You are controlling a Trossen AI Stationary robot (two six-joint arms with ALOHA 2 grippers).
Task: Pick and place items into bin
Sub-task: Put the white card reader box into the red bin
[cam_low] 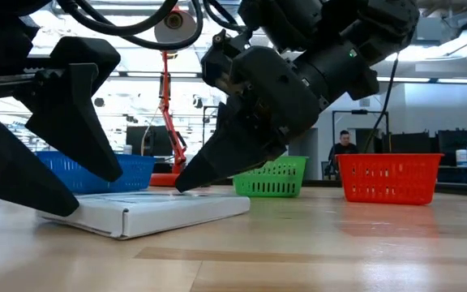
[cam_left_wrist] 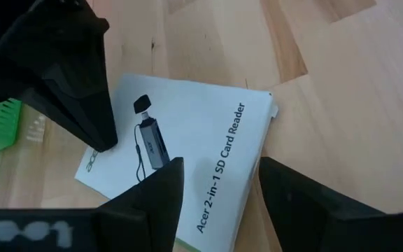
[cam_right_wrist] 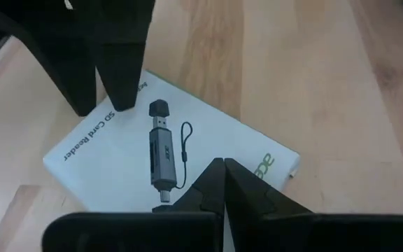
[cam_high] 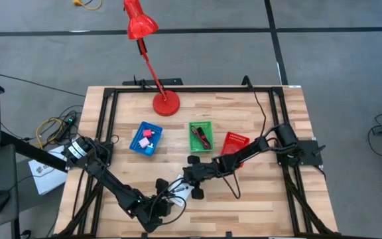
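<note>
Left gripper (cam_left_wrist: 219, 185) is partly open, fingers straddling the near edge of a flat white box (cam_left_wrist: 187, 147) printed "Acer 2-in-1 SD Card Reader" — nothing is pinched between them. In the low view one left finger tip (cam_low: 59, 203) rests at the box's end on the table. Right gripper (cam_right_wrist: 222, 183) is closed, fingers pressed tip to tip, with the point down on the box's top face beside the printed picture of the card reader. In the low view the same closed tip (cam_low: 186, 182) touches the top of the box (cam_low: 152, 209).

From above, both grippers (cam_high: 161, 199) (cam_high: 192, 178) meet at the front middle of the wooden table (cam_high: 264, 206), and the box (cam_high: 181, 192) lies flat there between them, mostly hidden by the arms.

Three baskets sit farther back: the blue basket (cam_high: 135, 139) holds pink and blue cubes, the green basket (cam_high: 192, 136) holds a dark red cable and a black stick, and the red basket (cam_high: 235, 141) sits just beside the right arm — its contents cannot be told. A red desk lamp (cam_high: 166, 103) stands at the table's back edge.
</note>
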